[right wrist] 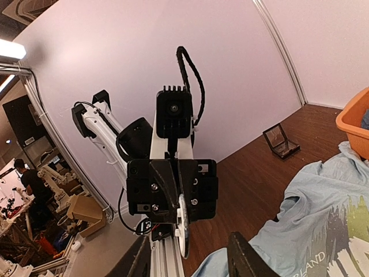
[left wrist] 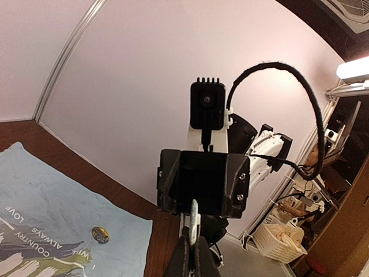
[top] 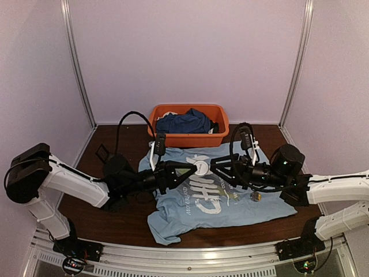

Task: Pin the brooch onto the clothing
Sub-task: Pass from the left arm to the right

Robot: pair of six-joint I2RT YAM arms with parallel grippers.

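Note:
The clothing, a light blue printed T-shirt [top: 173,213] [left wrist: 46,196] [right wrist: 323,219], lies flat on the brown table. The brooch, a small dull-gold disc [top: 255,196] [left wrist: 100,234], rests on the shirt's right part, held by nothing. Above the shirt's print the two grippers meet tip to tip. My left gripper [top: 194,168] [left wrist: 194,245] is shut on a white round disc [top: 200,168] [left wrist: 194,214] [right wrist: 183,231], which shows edge-on in both wrist views. My right gripper [top: 214,167] [right wrist: 190,259] is part open, its fingers [right wrist: 245,257] spread on either side of that disc without touching it.
An orange basket [top: 190,138] with a dark blue garment [top: 184,122] stands behind the shirt. A small black square case [top: 102,153] [right wrist: 281,140] lies open on the table at the back left. Pale walls and metal posts close in the table.

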